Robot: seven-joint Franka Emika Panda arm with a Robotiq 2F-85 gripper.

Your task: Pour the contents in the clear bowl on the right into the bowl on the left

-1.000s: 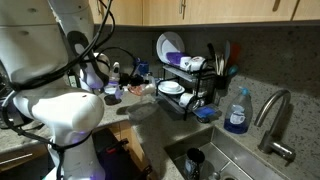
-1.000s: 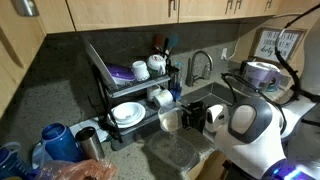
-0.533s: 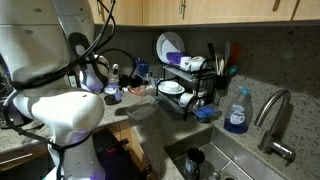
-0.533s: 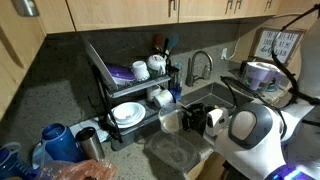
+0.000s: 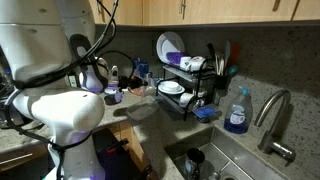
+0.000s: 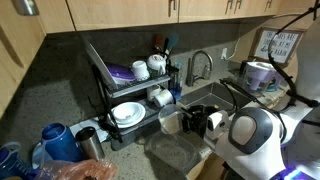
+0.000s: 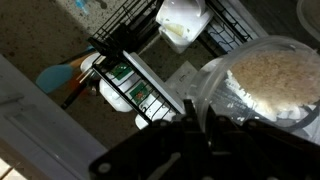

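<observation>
In the wrist view my gripper (image 7: pixel 192 122) comes in from the bottom edge, its dark fingers pinched on the rim of the clear bowl (image 7: pixel 262 85). That bowl fills the right side and holds the contents (image 7: pixel 275 72), a pale, fine, whitish layer. A white cup sits further off at the top. In an exterior view the gripper (image 6: pixel 203 121) is low over the counter in front of the sink, next to a clear bowl (image 6: pixel 171 122).
A black wire dish rack (image 6: pixel 130 92) with plates and cups stands beside the bowls, and its wires (image 7: pixel 130 60) run close to the gripper. Also near: sink and faucet (image 6: pixel 200 68), a flat clear container (image 6: pixel 180 152), a blue soap bottle (image 5: pixel 237 112), a blue container (image 6: pixel 55 140).
The arm's white joint has drifted slightly down and to the right in an exterior view. The grip on the bowl stays the same.
</observation>
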